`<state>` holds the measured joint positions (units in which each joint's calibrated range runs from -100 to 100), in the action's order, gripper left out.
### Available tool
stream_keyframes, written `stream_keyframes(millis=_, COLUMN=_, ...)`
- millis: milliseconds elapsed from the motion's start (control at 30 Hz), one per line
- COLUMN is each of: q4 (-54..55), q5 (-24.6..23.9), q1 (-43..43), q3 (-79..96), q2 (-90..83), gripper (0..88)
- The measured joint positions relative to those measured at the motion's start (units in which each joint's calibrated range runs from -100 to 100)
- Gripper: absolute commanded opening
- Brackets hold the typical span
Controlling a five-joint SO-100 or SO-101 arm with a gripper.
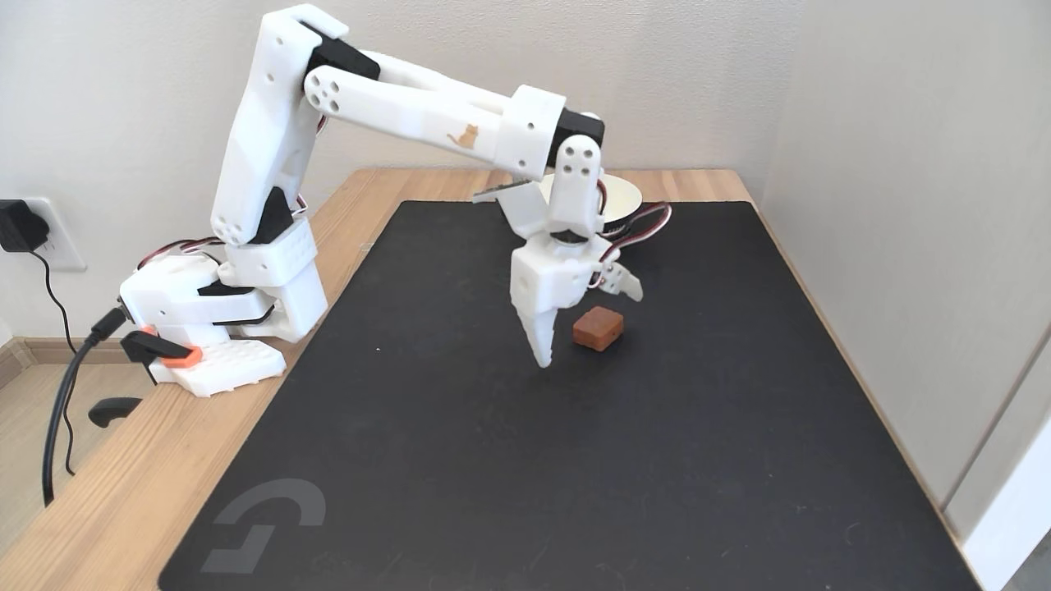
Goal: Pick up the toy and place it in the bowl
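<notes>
In the fixed view the toy [598, 328], a small reddish-brown block with rounded edges, rests on the black mat [427, 460] near its middle. My white gripper [587, 324] hangs over it, open: one long finger [542, 345] points down to the mat just left of the block, and the shorter finger [624, 283] is spread out above and behind it. The block lies between the two fingers, and neither touches it. The bowl [624, 197] stands at the back of the mat, mostly hidden behind the wrist; only part of its cream inside shows.
The arm's base [222, 328] is clamped at the left side of the wooden table [107, 501]. Cables hang off the left edge by a wall socket [33, 234]. A wall closes in on the right. The mat's front half is bare.
</notes>
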<state>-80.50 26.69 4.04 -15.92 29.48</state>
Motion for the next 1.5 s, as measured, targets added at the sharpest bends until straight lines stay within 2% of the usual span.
stream_keyframes(millis=733, q4=0.17, q5=0.10, q1=-2.16, q3=-1.61, q2=5.08, gripper=52.0)
stream_keyframes(millis=833, q4=-0.34, q5=0.10, q1=-2.16, q3=-2.83, q2=5.33, gripper=44.0)
stream_keyframes(millis=867, q4=-0.51, q5=0.10, q1=-2.16, q3=-3.02, q2=5.33, gripper=40.0)
stream_keyframes(millis=900, q4=-0.51, q5=0.10, q1=-2.16, q3=-3.02, q2=5.33, gripper=32.0)
stream_keyframes(millis=1033, q4=-0.59, q5=0.10, q1=-2.16, q3=-3.31, q2=5.33, gripper=20.0)
stream_keyframes(millis=1333, q4=0.34, q5=0.00, q1=-3.08, q3=-5.01, q2=5.33, gripper=18.9)
stream_keyframes(millis=1433, q4=0.34, q5=0.00, q1=-3.16, q3=-5.01, q2=5.25, gripper=11.8)
stream_keyframes(millis=1500, q4=0.34, q5=0.00, q1=-3.33, q3=-5.10, q2=5.08, gripper=11.7)
